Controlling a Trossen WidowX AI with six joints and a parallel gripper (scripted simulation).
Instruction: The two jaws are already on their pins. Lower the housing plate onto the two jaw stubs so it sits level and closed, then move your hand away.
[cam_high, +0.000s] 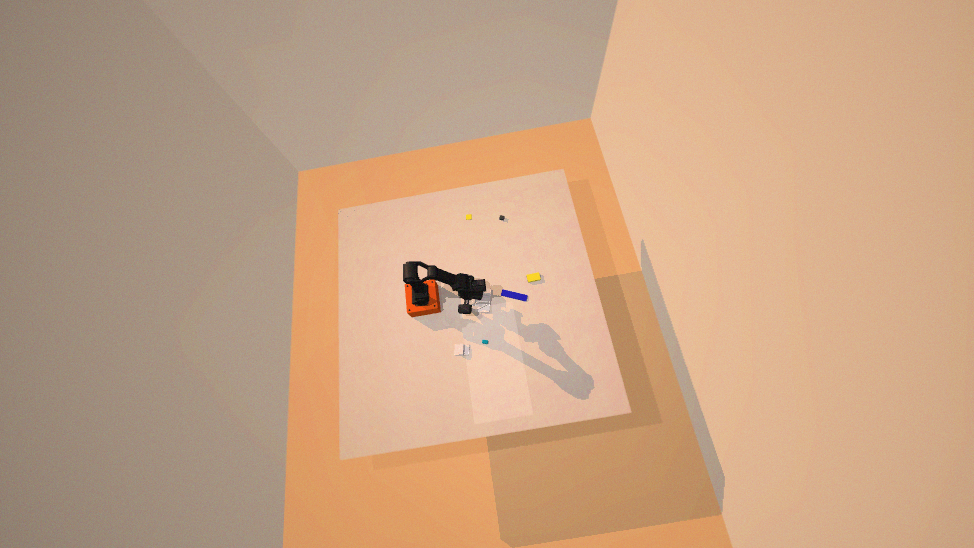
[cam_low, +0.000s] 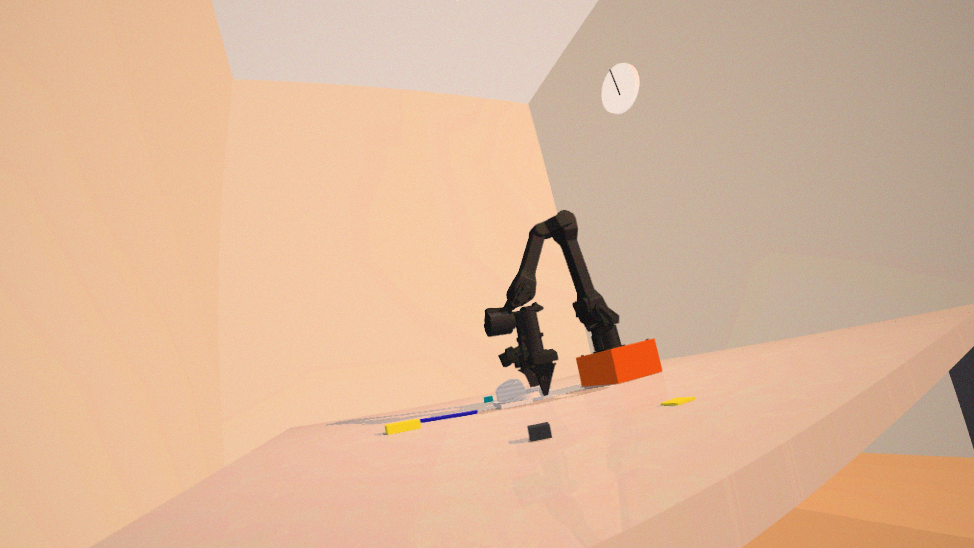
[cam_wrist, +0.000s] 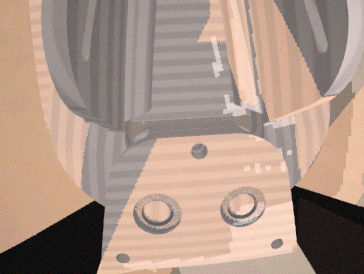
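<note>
The housing plate (cam_wrist: 200, 175) fills the lower middle of the wrist view, striped grey and peach, with two round ringed bosses and three small holes. My gripper (cam_wrist: 194, 201) (cam_low: 544, 393) is shut on it, one black finger at each side, low over the table. Two large curved shells, which look like the jaws, stand beyond the plate at the left (cam_wrist: 55, 65) and right (cam_wrist: 345, 65) of the wrist view. A pale rounded part (cam_low: 510, 390) shows beside the fingertips. The stubs under the plate are hidden; I cannot tell whether the plate sits level on them.
A blue bar (cam_high: 514, 295) (cam_low: 449, 416) lies close by, with a yellow block (cam_high: 533, 277) (cam_low: 402, 427) beyond. A teal piece (cam_high: 484, 342) (cam_low: 488, 399) and a small white part (cam_high: 460, 350) lie on the other side. A black block (cam_high: 501, 218) (cam_low: 539, 432) and yellow tile (cam_high: 468, 217) (cam_low: 678, 401) lie farther off.
</note>
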